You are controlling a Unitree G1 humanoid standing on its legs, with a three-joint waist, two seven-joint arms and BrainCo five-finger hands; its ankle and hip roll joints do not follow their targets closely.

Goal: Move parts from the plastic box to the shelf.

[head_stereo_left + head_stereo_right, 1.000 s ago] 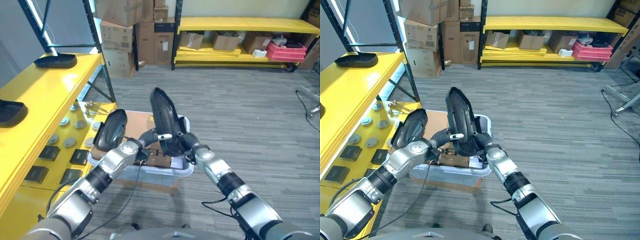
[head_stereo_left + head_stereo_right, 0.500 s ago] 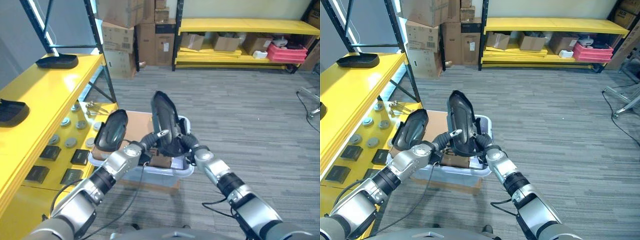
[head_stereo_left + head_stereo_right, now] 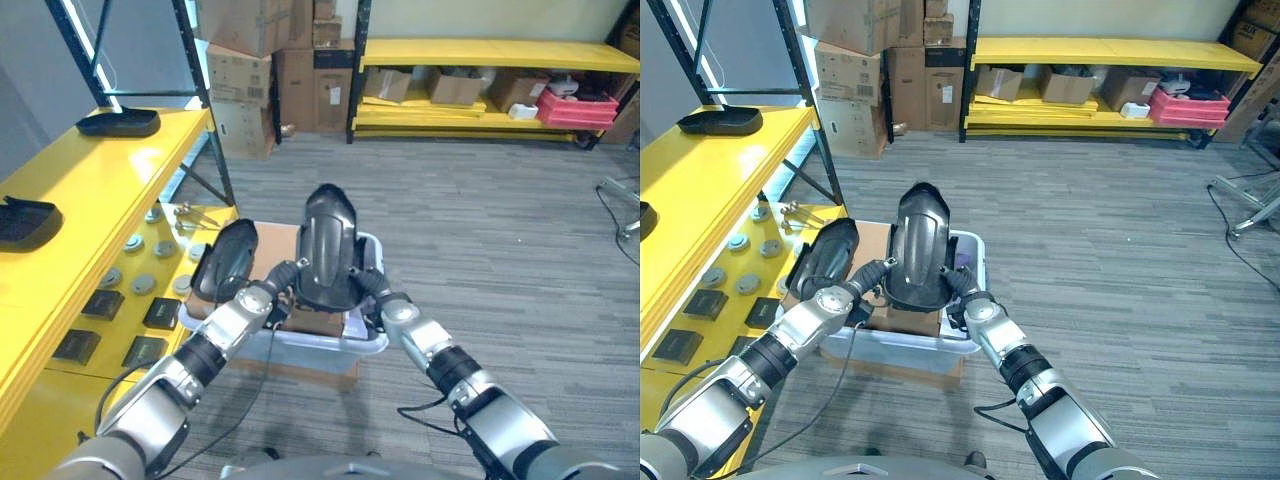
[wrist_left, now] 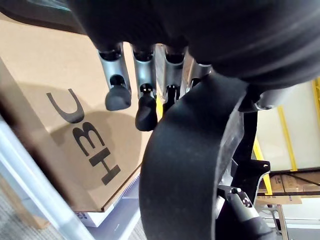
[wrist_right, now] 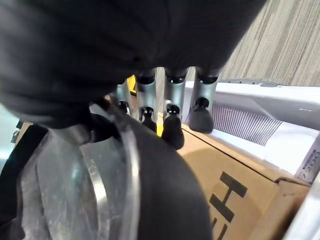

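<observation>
1. Left robot hand (image 3: 262, 297) and right robot hand (image 3: 377, 303) raised together just above the near rim of the plastic box (image 3: 330, 344), both at a large black moulded part (image 3: 327, 246) held upright between them, its lower end over the box.
2. Left robot hand: in its wrist view, fingers (image 4: 141, 75) hanging fairly straight beside the part's curved black edge; contact with the part cut off by that edge. Just closed on the part, as far as can be made out.
3. Right robot hand: in its wrist view, fingers (image 5: 171, 107) pointing down over the part's rounded back, thumb side hidden behind the part. Closed on it, gripping it.
4. Plastic box: pale and translucent, on the grey carpeted floor (image 3: 480, 250). Inside, a brown cardboard carton (image 3: 275, 240) with dark printed letters, largely hidden by part and arms.
5. Second black part (image 3: 224, 262), smaller and oval, standing tilted at the box's left edge, just beside the left robot hand; what supports it hidden.
6. Yellow shelf (image 3: 90, 195) to the left: upper level carrying two black trays (image 3: 118, 123), one cut off at the picture edge. Lower level with round silver pieces (image 3: 132, 243) and dark square pieces (image 3: 100, 305).
7. Far wall: stacked cardboard boxes (image 3: 250, 60) and a further yellow rack (image 3: 480, 60) with cartons and a red bin (image 3: 578, 105); contents too small to identify.
</observation>
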